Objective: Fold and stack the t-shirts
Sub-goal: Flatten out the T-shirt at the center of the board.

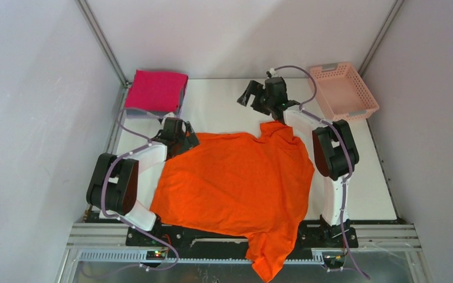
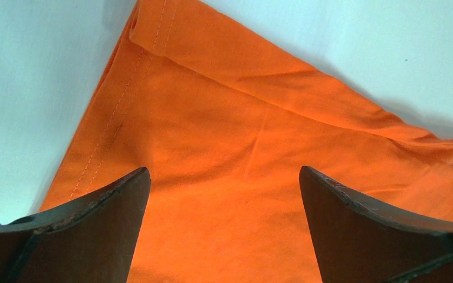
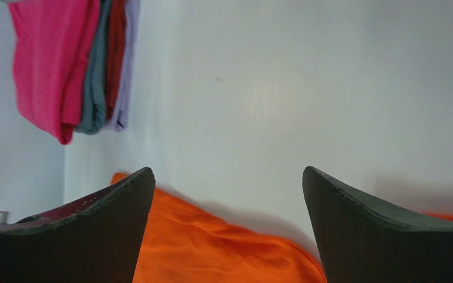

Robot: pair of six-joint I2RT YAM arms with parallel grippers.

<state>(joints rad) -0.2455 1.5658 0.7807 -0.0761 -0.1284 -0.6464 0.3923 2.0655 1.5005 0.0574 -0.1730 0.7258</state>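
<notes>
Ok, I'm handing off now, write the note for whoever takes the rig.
Left gripper: open, empty, over the orange t-shirt's far-left corner.
Right gripper: open, empty, above the table past the shirt's far edge.
Folded stack, magenta on top: table's far-left corner.
Done: that stack. Left: orange shirt lies unfolded, one end over the near edge; fold and stack it.
</notes>
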